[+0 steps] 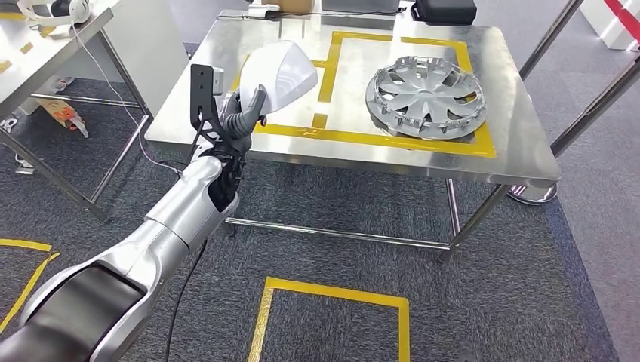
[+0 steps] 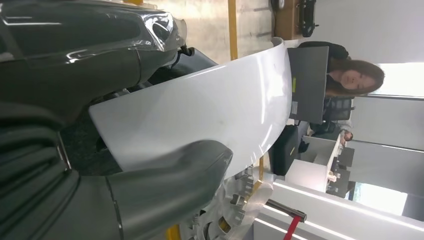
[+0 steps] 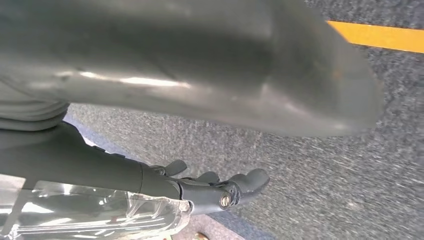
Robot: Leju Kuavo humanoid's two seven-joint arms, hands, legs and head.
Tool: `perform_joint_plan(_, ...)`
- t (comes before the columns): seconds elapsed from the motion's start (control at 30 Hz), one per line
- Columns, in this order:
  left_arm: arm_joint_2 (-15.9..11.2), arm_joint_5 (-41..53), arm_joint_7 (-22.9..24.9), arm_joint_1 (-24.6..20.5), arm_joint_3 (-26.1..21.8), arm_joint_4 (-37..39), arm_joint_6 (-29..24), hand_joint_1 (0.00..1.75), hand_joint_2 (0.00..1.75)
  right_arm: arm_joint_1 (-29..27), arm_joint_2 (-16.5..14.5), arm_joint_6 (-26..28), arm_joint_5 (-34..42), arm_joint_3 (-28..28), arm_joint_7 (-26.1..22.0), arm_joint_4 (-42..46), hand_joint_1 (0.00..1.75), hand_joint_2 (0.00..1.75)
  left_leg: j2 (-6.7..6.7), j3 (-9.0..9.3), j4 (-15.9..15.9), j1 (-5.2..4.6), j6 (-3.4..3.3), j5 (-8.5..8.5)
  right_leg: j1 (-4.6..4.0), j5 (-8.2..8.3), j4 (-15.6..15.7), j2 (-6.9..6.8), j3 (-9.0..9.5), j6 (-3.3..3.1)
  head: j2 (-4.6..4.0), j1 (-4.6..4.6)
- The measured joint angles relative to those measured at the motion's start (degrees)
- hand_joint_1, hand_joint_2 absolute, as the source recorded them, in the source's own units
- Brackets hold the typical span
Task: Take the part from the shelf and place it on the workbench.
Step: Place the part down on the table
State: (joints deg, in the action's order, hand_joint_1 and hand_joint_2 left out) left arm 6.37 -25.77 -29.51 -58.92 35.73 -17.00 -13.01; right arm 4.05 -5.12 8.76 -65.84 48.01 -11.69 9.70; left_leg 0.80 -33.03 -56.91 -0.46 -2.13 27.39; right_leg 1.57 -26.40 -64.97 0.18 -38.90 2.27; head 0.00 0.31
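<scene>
My left hand (image 1: 240, 119) grips a white, smooth, curved shell part (image 1: 278, 74) and holds it above the left end of the steel workbench (image 1: 340, 160). The part hovers over a yellow-taped box and is tilted. In the left wrist view the white part (image 2: 210, 115) lies across the hand, with the thick thumb (image 2: 165, 185) pressed on its near side. My right hand (image 3: 165, 75) hangs over grey carpet with its dark fingers (image 3: 215, 190) apart from the thumb and nothing in it.
A silver hubcap (image 1: 426, 96) lies in the right taped box on the workbench. Another table (image 1: 53, 38) stands to the left, metal poles (image 1: 573, 128) to the right. A yellow tape square (image 1: 332, 302) marks the carpet. A person (image 2: 350, 80) sits beyond the bench.
</scene>
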Motion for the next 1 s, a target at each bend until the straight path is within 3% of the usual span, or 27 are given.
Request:
perform_joint_plan(0.07,0.09,0.07,0.02,-0.14,-0.04,0.00,0.13,1.75,1.75,0.04,0.04,0.00,0.02,-0.02,0.00,-0.01,0.00,0.00,0.06,0.23,-0.36,-0.21,0.50,0.74,-0.09,1.69,5.32,0.02,2.27,-0.28,0.00,0.20)
perform_joint_plan(0.17,0.20,0.38,0.06,-0.08,-0.07,-0.02,0.43,1.75,1.75,-0.07,-0.01,0.00,0.07,0.00,0.00,-0.01,0.00,0.00,0.09,0.03,-0.39,-0.31,1.17,1.24,-0.15,1.01,6.14,0.12,2.85,-0.98,0.00,-0.04)
perform_joint_plan(0.23,0.23,0.68,0.08,-0.16,-0.09,-0.06,0.65,1.75,1.75,-0.07,-0.06,0.00,0.07,0.05,-0.03,-0.01,0.00,0.00,-0.04,-0.72,-2.12,-0.21,1.78,2.31,0.12,0.68,6.29,0.15,3.41,-1.61,0.00,-0.43)
perform_joint_plan(0.27,0.23,0.79,0.08,-0.23,-0.11,-0.08,0.73,1.75,1.75,-0.03,-0.08,0.00,0.07,0.07,-0.06,0.00,0.00,0.00,-0.12,-2.14,-4.79,-0.08,2.11,3.43,0.25,0.47,6.36,0.14,3.76,-1.89,0.00,-0.70)
perform_joint_plan(0.37,0.24,0.96,0.19,0.10,-0.15,-0.08,0.88,1.75,1.75,-0.01,-0.06,0.00,0.07,0.07,-0.11,0.01,0.00,0.00,-0.22,-9.14,-16.20,0.47,2.77,6.49,0.28,-0.34,6.37,0.14,4.61,-2.26,0.00,-1.24)
perform_joint_plan(0.4,0.22,1.03,0.25,0.32,-0.16,-0.06,0.90,1.75,1.75,-0.05,-0.06,0.00,0.07,0.08,-0.11,0.01,0.00,0.00,-0.23,-10.50,-17.49,0.60,2.81,5.93,0.28,-0.64,6.37,0.18,4.97,-2.23,0.00,-1.32)
perform_joint_plan(0.43,0.21,1.16,0.29,0.47,-0.20,-0.04,0.91,1.75,1.75,-0.08,-0.07,0.00,0.07,0.09,-0.11,0.01,0.00,0.00,-0.23,-10.56,-16.21,0.67,2.77,4.14,0.29,-0.97,6.37,0.24,5.45,-2.15,0.00,-1.48)
perform_joint_plan(0.5,0.19,1.55,0.34,0.42,-0.40,-0.02,0.94,1.75,1.75,-0.09,-0.10,0.00,0.07,0.10,-0.12,0.01,0.00,0.00,-0.25,-7.77,-8.50,0.65,2.46,-0.97,0.30,-1.71,6.42,0.36,6.50,-1.84,0.00,-1.88)
perform_joint_plan(0.57,0.25,1.82,0.38,0.09,-0.66,-0.03,0.98,1.75,1.75,-0.01,-0.13,0.00,0.07,0.10,-0.15,0.01,0.00,0.00,-0.24,-4.77,-2.29,0.39,2.10,-3.27,0.12,-2.30,6.50,0.41,7.01,-1.32,0.00,-2.12)
perform_joint_plan(0.63,0.30,1.91,0.45,-0.11,-0.82,-0.03,0.99,1.75,1.75,0.04,-0.13,0.00,0.06,0.09,-0.17,0.00,0.00,0.00,-0.16,-3.91,-1.02,0.06,1.70,-2.69,0.07,-2.56,6.80,0.40,7.12,-0.67,0.00,-2.08)
perform_joint_plan(0.73,0.30,2.05,0.57,-0.23,-1.04,-0.16,0.98,1.75,1.75,0.05,-0.20,0.00,0.05,0.09,-0.19,0.01,0.00,0.00,-0.14,-3.06,-0.24,0.32,0.68,-2.31,0.17,-3.52,5.78,0.23,6.87,0.14,0.00,-1.89)
perform_joint_plan(0.8,0.50,2.17,0.59,-0.33,-1.15,-0.22,1.01,1.75,1.75,0.08,-0.12,0.00,0.05,0.08,-0.20,0.01,0.00,0.00,-0.16,-2.35,0.07,0.41,0.03,-1.91,0.10,-5.85,-0.13,0.12,3.78,0.32,-0.01,-1.29)
perform_joint_plan(0.87,0.66,2.24,0.64,-0.01,-1.18,-0.21,1.04,1.75,1.75,-0.01,-0.01,0.00,0.06,0.07,-0.20,0.01,0.00,0.00,-0.13,-1.72,0.05,0.26,-0.29,-1.27,0.02,-8.03,-8.05,0.12,-1.18,0.43,0.00,-0.62)
perform_joint_plan(0.9,0.68,2.29,0.67,0.25,-1.19,-0.19,1.06,1.75,1.75,-0.10,0.00,0.00,0.07,0.08,-0.20,0.01,0.00,0.00,-0.09,-1.25,0.04,0.18,-0.32,-0.86,-0.01,-7.80,-10.01,0.12,-2.85,0.43,0.00,-0.44)
perform_joint_plan(0.93,0.70,2.36,0.70,0.48,-1.20,-0.18,1.07,1.75,1.75,-0.17,0.02,0.00,0.07,0.08,-0.20,0.01,0.00,0.00,-0.06,-0.67,0.01,0.14,-0.28,-0.40,-0.02,-6.32,-9.53,0.11,-3.36,0.38,0.00,-0.30)
perform_joint_plan(1.0,0.80,2.53,0.72,0.65,-1.23,-0.17,1.11,1.75,1.75,-0.24,0.07,0.02,0.07,0.09,-0.20,0.01,0.00,0.00,-0.02,0.68,-0.11,0.12,-0.01,0.71,0.00,-1.03,-2.42,0.06,-1.29,0.19,0.00,-0.09)
